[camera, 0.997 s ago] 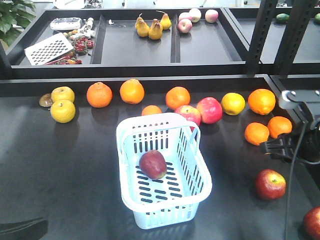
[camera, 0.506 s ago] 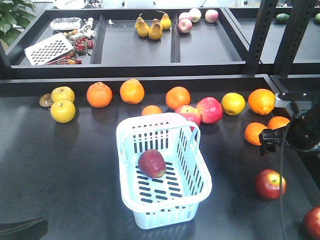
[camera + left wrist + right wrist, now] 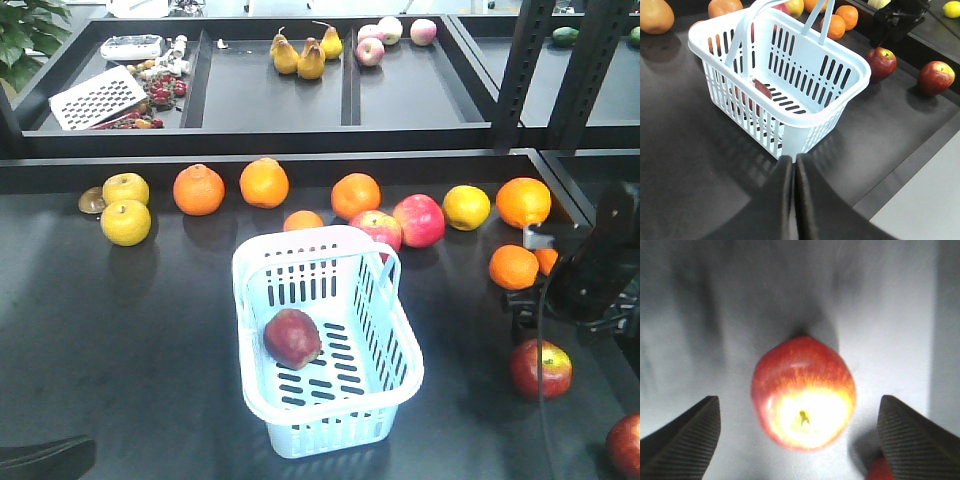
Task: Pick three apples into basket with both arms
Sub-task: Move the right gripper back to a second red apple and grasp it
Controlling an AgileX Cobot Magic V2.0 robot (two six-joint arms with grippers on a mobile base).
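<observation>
Right wrist: right gripper (image 3: pixel 798 412) splayed, apple (image 3: pixel 803 390) centred, gaps both sides.

Pale blue slotted basket (image 3: pixel 335 403), dark maroon apple (image 3: pixel 292 338), black table (image 3: pixel 120 330)

the dark apple (image 3: pixel 292 338) inside the basket (image 3: pixel 322 238) has rolled from the middle of the floor toward its left wall. the right gripper (image 3: pixel 524 318) has left the table's right edge and swung down and inward, now just above the red apple on the table (image 3: pixel 541 368), and its arm covers most of the small orange (image 3: pixel 546 260) seen whole before.
</observation>
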